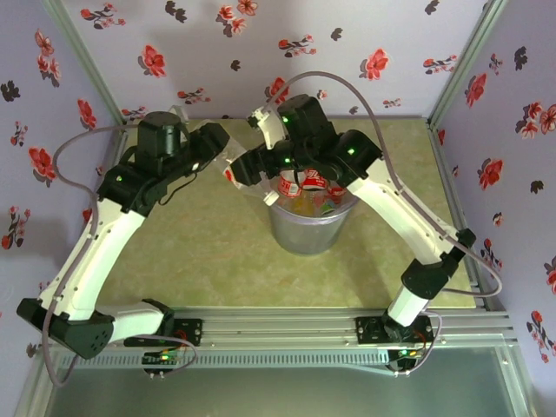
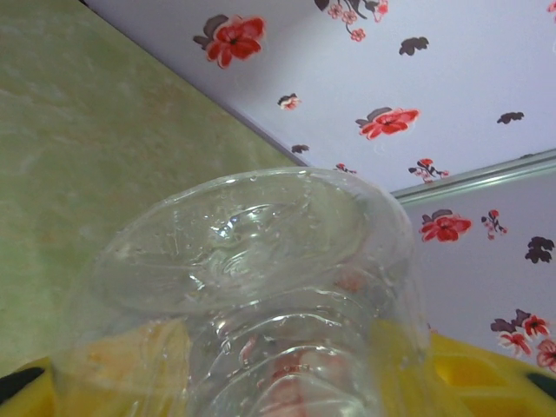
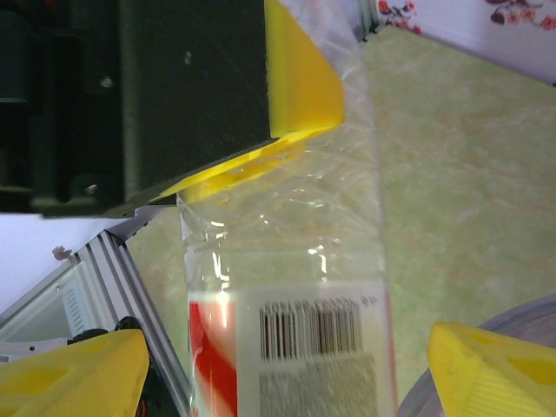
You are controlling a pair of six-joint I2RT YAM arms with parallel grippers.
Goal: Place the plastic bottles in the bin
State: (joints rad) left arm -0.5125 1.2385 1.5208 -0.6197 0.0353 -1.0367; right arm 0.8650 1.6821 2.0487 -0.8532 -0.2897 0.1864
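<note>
Translucent grey bin is sitting below and just to the right of the left claw, so a release there could be sending its load off the rim onto the tabletop. Left claw is gripping a clear, thin-walled bottle. Right claw is standing open around it, fingers clear of the red-and-white barcoded label.

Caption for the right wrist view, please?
Left gripper clamps a clear red-labelled bottle; the open right gripper straddles it without touching.
</note>
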